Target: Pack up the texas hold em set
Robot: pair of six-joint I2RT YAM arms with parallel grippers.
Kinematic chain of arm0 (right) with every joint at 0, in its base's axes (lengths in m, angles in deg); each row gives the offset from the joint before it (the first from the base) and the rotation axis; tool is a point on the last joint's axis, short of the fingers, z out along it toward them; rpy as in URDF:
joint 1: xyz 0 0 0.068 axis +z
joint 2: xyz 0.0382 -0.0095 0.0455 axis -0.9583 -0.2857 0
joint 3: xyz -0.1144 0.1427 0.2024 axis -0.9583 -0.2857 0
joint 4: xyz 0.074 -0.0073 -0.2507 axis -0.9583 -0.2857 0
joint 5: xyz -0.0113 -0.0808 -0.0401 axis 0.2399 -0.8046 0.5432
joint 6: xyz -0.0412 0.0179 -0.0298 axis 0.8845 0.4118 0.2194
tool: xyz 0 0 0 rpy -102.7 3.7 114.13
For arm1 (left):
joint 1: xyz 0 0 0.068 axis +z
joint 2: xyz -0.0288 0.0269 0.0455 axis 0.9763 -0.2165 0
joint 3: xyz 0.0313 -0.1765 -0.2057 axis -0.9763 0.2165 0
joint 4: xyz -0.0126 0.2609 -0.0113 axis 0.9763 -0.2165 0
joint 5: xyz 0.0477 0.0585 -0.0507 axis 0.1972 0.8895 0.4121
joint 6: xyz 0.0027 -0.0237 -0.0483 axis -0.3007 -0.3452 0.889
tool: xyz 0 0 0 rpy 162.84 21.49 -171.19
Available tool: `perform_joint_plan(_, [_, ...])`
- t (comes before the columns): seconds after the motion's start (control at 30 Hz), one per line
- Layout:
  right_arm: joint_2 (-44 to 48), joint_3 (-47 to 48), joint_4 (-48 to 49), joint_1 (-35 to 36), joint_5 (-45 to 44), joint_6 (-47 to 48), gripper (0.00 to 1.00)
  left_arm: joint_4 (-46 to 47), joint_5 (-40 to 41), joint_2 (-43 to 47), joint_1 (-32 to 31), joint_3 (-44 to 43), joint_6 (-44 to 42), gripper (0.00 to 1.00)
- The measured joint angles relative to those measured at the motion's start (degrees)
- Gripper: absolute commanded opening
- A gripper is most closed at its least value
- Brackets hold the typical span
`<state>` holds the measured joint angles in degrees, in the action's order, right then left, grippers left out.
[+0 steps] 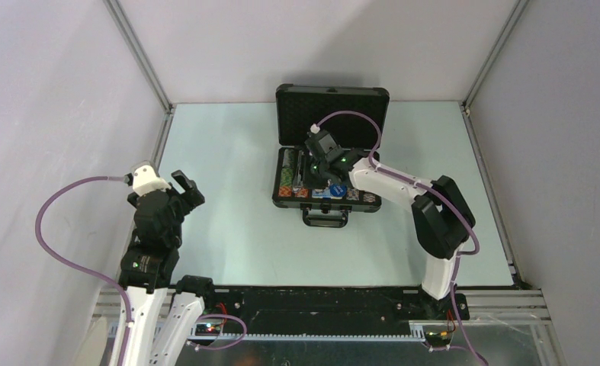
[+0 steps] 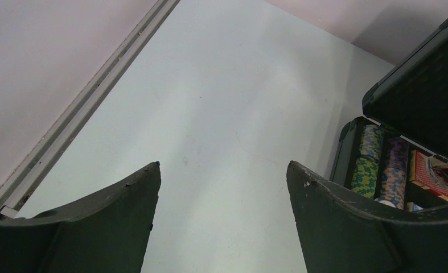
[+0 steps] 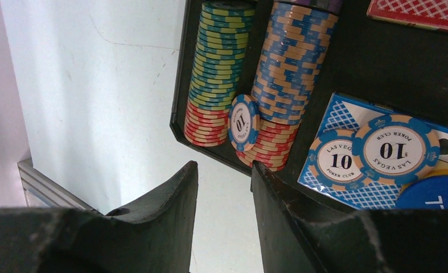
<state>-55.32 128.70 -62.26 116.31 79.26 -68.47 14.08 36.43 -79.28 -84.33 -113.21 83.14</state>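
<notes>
Hovering over the open black hard briefcase (image 1: 296, 114) at twelve o'clock, right gripper (image 3: 224, 170) stands slightly apart, empty; left gripper (image 2: 224, 170) wide. Its on-edge blue-and-white chip (image 3: 243, 122) seems light, rigid, slick: pinch its faces.

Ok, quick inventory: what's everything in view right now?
briefcase: one, black, open, far centre of table
chip rows: several, multicoloured, in the case tray
blue-patterned cards: card or pack, unclear; in tray
loose 10 chips: three, blue; two flat on blue-patterned cards, one on edge between rows
red deck: one, red-patterned, in tray
round button: one, blue, beside flat chips
table: one, pale green
left gripper: one, black, open, empty, over bare table
right gripper: one, black, slightly open, empty, above case
</notes>
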Motion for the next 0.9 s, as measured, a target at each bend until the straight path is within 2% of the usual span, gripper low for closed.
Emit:
perform_joint_plan(0.57, [-3.10,-0.02,0.04,-0.28,0.22,-0.59,0.41,0.00,0.00,0.02,0.00,0.00,0.00,0.86])
perform_joint_plan(0.9, [-3.58,-0.02,0.42,-0.76,0.63,-0.57,0.35,0.00,-0.02,0.04,0.00,0.00,0.00,0.86])
